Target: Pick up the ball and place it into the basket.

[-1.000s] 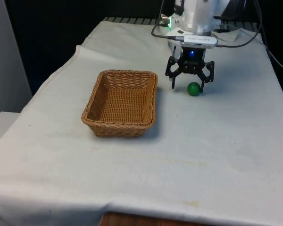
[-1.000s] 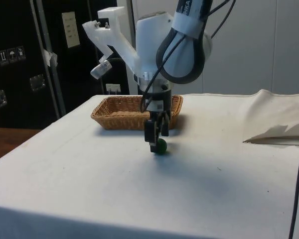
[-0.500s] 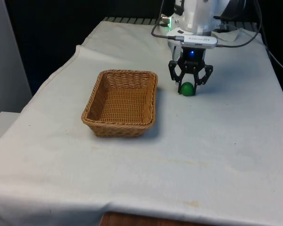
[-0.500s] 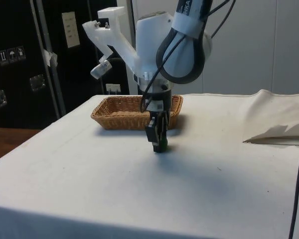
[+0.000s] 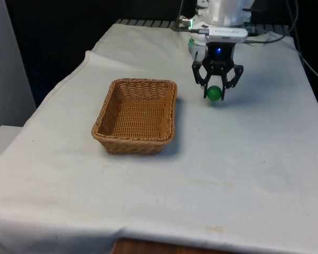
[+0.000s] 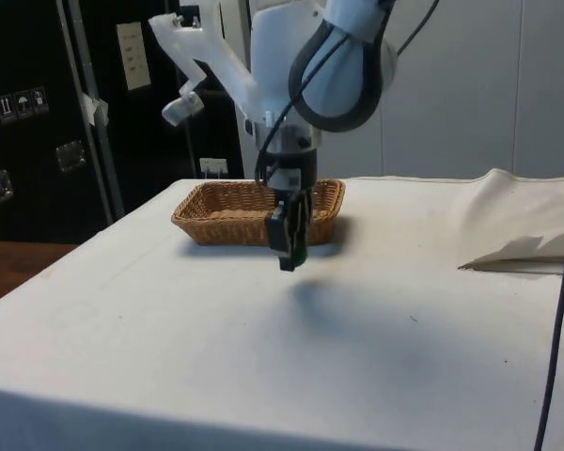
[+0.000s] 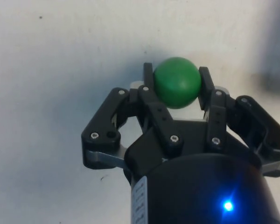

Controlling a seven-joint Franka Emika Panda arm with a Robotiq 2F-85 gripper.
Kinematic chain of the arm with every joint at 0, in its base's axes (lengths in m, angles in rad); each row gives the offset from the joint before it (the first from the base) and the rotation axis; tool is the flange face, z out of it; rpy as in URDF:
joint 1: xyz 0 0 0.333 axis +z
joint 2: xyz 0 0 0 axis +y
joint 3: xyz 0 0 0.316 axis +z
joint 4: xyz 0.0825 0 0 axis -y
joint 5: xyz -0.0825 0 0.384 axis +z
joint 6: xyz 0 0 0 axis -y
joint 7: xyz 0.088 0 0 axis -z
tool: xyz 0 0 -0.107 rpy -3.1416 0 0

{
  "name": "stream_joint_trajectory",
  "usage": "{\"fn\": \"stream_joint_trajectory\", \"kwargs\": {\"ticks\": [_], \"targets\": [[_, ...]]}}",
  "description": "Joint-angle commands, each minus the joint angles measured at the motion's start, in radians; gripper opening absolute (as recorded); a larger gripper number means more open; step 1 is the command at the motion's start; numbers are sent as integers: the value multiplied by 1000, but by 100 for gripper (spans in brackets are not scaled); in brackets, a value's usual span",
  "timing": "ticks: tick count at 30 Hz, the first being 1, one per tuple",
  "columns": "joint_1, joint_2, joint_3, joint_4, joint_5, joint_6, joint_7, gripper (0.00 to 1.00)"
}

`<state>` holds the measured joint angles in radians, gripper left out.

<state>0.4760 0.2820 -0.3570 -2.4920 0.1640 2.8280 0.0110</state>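
A small green ball (image 5: 215,93) hangs a little above the white cloth, clamped between the two black fingers of my gripper (image 5: 215,93), which is shut on it. The wrist view shows the ball (image 7: 177,82) pressed on both sides by the fingertips (image 7: 148,74). In the side view the gripper (image 6: 289,254) hovers above its own shadow, the ball (image 6: 300,252) a green sliver between the fingers. The brown wicker basket (image 5: 114,135) stands on the cloth towards the front view's left of the gripper, with nothing inside; its rim (image 6: 227,226) lies just behind the gripper in the side view.
A rumpled fold of the cloth (image 6: 522,240) rises at the side view's right. The table's edge (image 5: 63,84) runs well clear of the basket's side at the front view's left. Open cloth (image 5: 212,174) spreads between the basket and the near edge.
The fingers closed around the ball on the cloth, and the arm then lifted it clear of the table. The basket has stayed where it was.
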Motion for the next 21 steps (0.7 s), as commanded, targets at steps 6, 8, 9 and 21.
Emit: {"fn": "stream_joint_trajectory", "kwargs": {"ticks": [6, 8, 9, 21], "targets": [[10, -73, -18, 0, -43, -65, 25, 0], [9, -90, -17, 0, -46, -79, 26, 0], [0, -90, -3, 0, -19, -74, 4, 0], [1, -194, -8, 13, -79, -172, 28, 0]]}}
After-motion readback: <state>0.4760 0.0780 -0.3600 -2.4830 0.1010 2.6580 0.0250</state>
